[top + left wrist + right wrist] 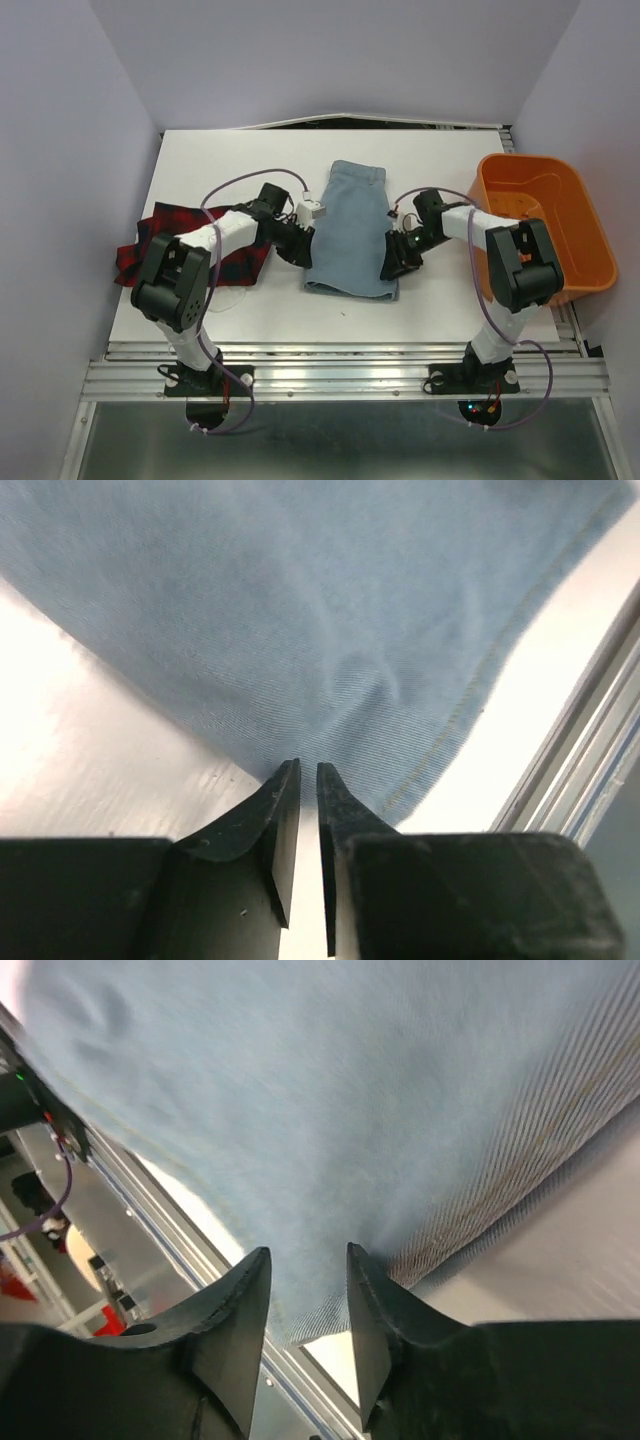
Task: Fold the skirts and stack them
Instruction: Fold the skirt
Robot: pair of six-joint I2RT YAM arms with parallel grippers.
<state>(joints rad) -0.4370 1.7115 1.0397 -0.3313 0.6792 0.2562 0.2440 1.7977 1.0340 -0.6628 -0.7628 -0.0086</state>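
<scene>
White table (200,160) — left gripper (308,765), nearly shut, is above a near corner of the denim skirt (350,230) — right gripper (308,1252), half-closed, is above the other.

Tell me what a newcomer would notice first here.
The light blue denim skirt lies in the middle of the white table, with the left gripper and right gripper at its two near corners. A bright orange tub stands at the table's right edge. The red-and-black plaid skirt lies crumpled at the left.
</scene>
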